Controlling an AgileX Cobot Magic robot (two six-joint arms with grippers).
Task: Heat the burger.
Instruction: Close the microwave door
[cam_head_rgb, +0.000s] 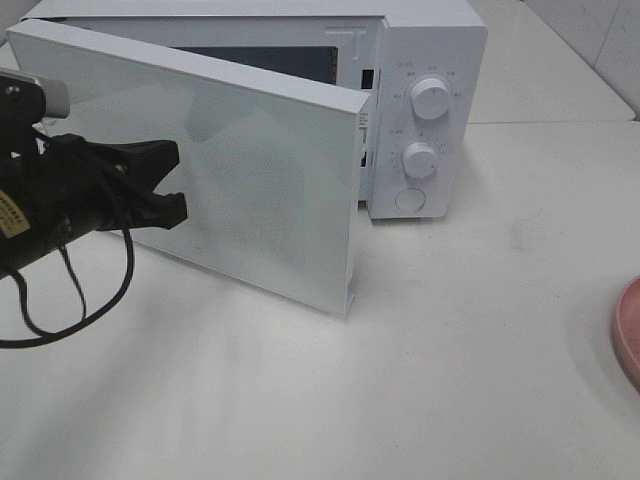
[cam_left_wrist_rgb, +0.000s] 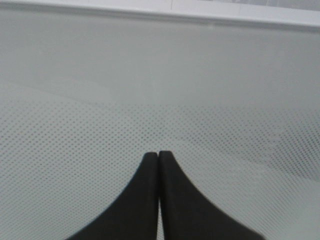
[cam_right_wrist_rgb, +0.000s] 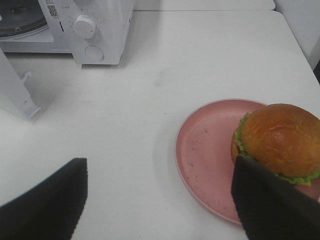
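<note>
From high up you looked down on the microwave (cam_head_rgb: 425, 100) and its open door (cam_head_rgb: 250, 190). Your left wrist camera sat tight against that door (cam_left_wrist_rgb: 160, 90), facing its dotted mesh. Your right wrist camera looked down from farther back, sharing the microwave (cam_right_wrist_rgb: 95, 30) and table (cam_right_wrist_rgb: 150, 100).

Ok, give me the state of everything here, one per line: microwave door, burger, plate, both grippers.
Microwave door: swung partly open.
Burger: on the plate, not in the microwave.
Pink plate: on the table, holding the burger.
Left gripper: shut, by the door's face.
Right gripper: open, above the plate, holding nothing.
</note>
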